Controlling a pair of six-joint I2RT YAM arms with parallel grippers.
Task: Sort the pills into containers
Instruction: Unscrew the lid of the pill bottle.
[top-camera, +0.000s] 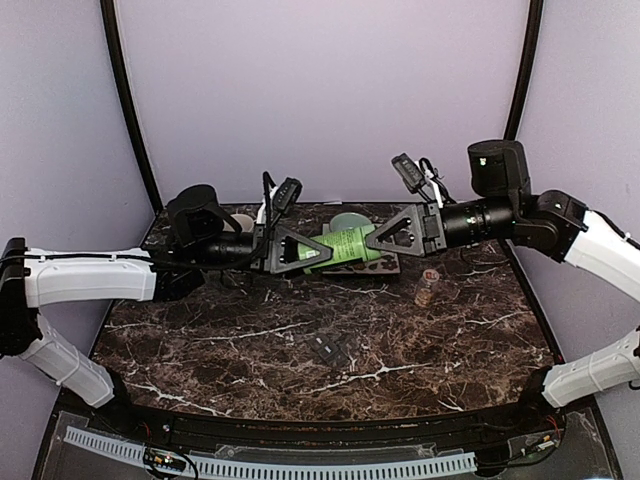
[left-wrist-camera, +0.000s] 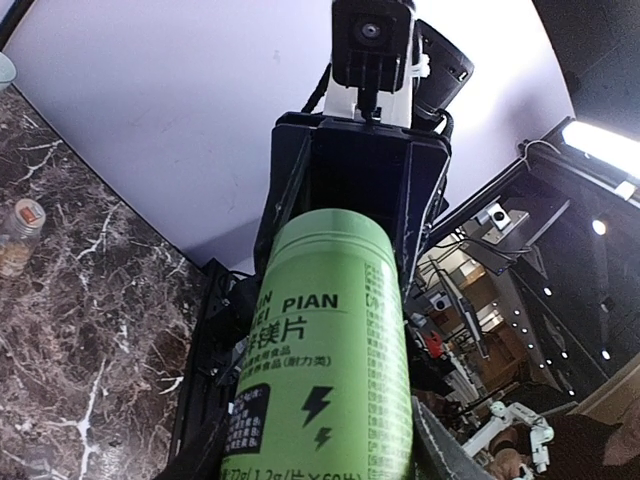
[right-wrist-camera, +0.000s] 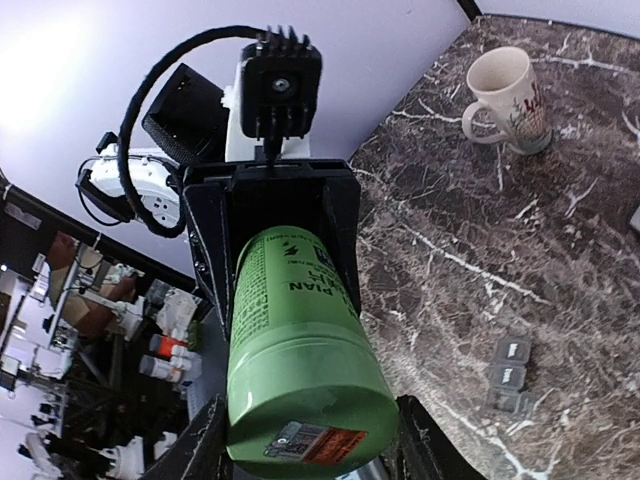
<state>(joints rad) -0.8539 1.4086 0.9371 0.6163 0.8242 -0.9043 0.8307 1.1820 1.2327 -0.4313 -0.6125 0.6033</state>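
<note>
Top view, green bottle: lies level in the air above the desk, between the two arms, toward the far edge.
Top view, left hand: closed on the left end of the green bottle.
Top view, right hand: closed on the right end of the same bottle.
Top view, containers: dark grey strip lying flat near the middle of the desk, closer to the arm bases than the green bottle, well apart from both hands.
Top view, small bottle: upright on the desk, right of the green bottle, tan-brown contents.
Top view, bowl: pale green, behind the green bottle, partly hidden.
Top view, pills: too small to tell singly.
Left wrist view, left hand: fingers flank the labelled body of the green bottle; the far end sits inside the right hand.
Left wrist view, small bottle: upright on the desk at the left edge.
Right wrist view, right hand: fingers press both sides of the bottle end that bears a sticker.
Right wrist view, containers: three joined squares on the desk, right of the green bottle, touched by neither hand.
Right wrist view, mug: cream, upright near the far edge of the desk, well apart from the containers.
</note>
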